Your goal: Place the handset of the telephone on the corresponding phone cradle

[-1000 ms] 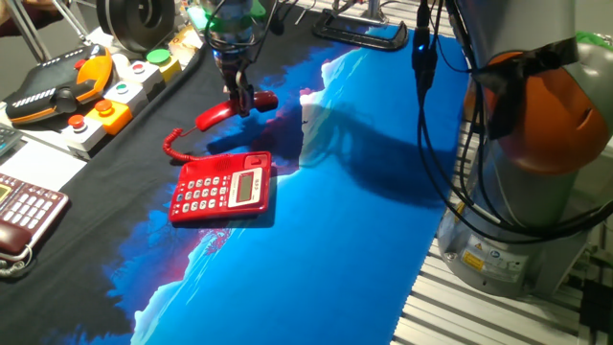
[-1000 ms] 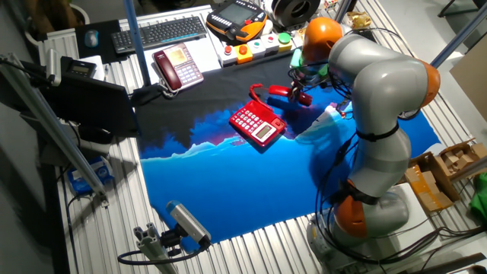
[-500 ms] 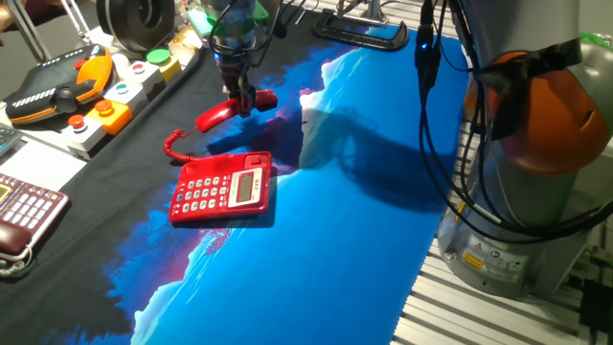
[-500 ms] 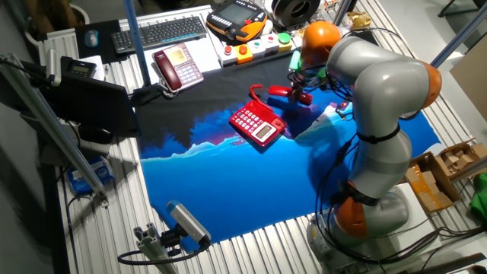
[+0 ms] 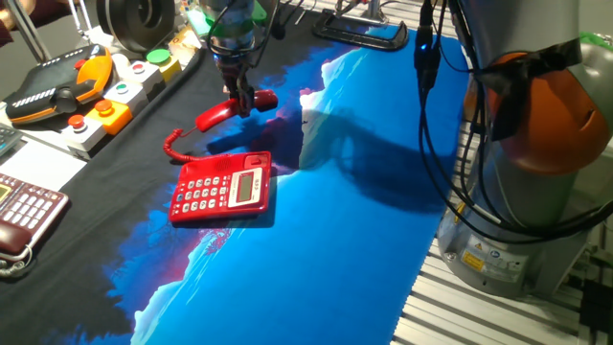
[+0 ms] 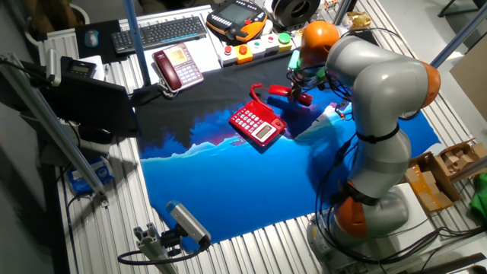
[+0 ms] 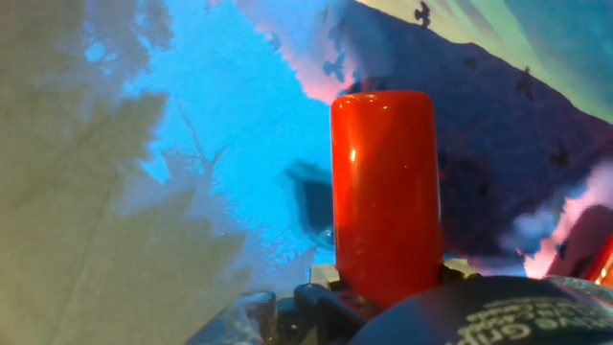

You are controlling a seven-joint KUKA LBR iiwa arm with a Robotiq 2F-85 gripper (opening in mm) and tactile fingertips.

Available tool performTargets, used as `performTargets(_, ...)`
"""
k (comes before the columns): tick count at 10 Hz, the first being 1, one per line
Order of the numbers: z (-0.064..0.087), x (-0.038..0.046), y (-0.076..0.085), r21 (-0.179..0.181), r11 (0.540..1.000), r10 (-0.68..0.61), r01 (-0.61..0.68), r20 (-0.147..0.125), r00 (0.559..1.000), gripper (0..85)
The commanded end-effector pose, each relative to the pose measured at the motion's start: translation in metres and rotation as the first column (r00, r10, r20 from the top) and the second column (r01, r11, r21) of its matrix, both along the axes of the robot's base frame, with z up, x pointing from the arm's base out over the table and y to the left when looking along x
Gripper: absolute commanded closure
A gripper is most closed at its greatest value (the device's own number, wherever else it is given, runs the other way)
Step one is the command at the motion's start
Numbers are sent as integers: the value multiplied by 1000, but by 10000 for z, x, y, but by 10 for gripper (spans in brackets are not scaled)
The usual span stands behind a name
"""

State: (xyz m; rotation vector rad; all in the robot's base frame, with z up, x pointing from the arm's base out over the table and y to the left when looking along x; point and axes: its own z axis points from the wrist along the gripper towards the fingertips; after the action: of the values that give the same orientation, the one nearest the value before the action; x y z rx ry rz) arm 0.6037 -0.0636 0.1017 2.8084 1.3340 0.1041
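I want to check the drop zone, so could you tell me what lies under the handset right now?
Under the handset, which is clamped in the gripper, only the dark and blue printed cloth shows. The telephone sits nearer the camera, apart. The cloth directly beneath the grip is hidden.

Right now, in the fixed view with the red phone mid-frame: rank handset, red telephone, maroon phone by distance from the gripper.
From the gripper:
1. handset, held in the fingers.
2. telephone, just in front on the cloth.
3. maroon phone, far at the left edge.
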Motion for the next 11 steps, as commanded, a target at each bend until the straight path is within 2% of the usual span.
performTargets(1,1,2,1,4,1000,-3,3,-9,1000,843)
performTargets(3,1,2,1,15,1000,-9,9,-6,1000,843)
performTargets(8,111,-90,334,31,995,-97,98,-32,995,843)
performTargets(11,70,-157,552,0,991,-137,137,-36,990,843)
